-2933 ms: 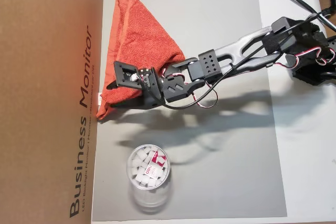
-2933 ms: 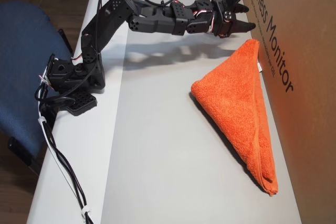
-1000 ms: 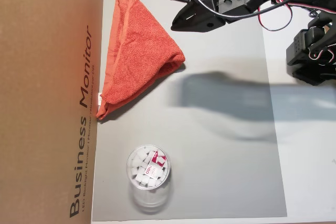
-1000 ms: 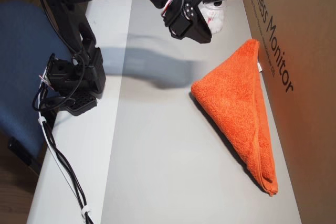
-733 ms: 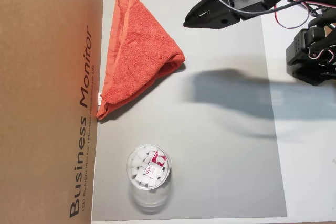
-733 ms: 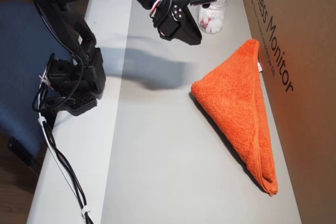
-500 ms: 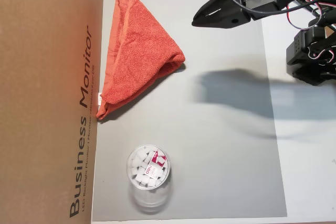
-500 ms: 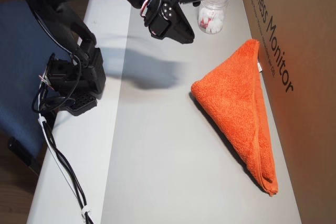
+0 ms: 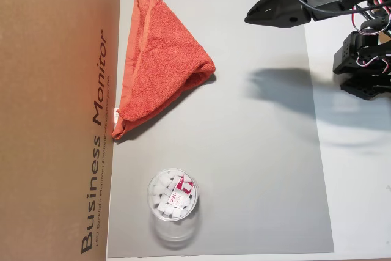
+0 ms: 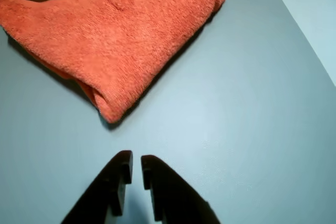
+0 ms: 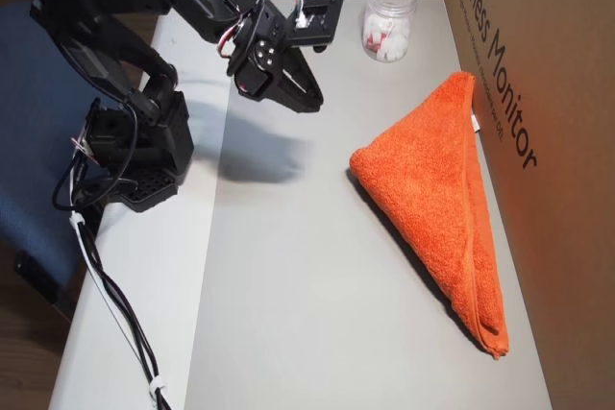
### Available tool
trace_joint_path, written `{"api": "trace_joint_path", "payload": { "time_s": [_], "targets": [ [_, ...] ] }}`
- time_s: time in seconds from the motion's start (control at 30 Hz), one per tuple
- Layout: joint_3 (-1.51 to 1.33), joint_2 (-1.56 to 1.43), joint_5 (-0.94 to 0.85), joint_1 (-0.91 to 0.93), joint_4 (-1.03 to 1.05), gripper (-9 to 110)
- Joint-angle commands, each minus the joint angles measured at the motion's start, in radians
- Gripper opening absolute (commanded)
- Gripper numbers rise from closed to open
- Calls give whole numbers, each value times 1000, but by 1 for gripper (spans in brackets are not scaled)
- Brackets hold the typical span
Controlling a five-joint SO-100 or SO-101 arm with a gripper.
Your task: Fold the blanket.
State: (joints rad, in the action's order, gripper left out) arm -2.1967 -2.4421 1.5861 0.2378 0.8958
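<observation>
The gripper (image 10: 136,167) hangs above the grey mat (image 10: 252,129) with its two dark fingers (image 10: 122,177) nearly closed, only a narrow slit between the tips, and nothing held. In the wrist view the blanket (image 10: 121,45) lies just beyond the fingertips, apart from them.

The blanket (image 11: 442,189) is folded into a triangle (orange-red terry cloth, hemmed edges). Its long edge runs along the cardboard box (image 11: 548,93), and its pointed fold faces the open mat. A small white tag (image 9: 116,113) shows at the edge next to the box.

A clear cup (image 9: 173,203) stands on the mat, well apart from the blanket, near the same box. It contains small white pieces and one red-and-white item.
</observation>
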Motion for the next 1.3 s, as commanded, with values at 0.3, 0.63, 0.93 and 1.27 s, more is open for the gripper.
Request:
{"api": "trace_joint_path", "payload": {
  "time_s": [0.3, 0.63, 0.93, 1.27],
  "targets": [
    [-192, -281, -17, 3, -2, 0],
    [-293, -388, -21, -29, -2, 0],
    [-439, -522, -21, -52, -2, 0],
    [-617, -726, -23, -52, -2, 0]
  ]
}}
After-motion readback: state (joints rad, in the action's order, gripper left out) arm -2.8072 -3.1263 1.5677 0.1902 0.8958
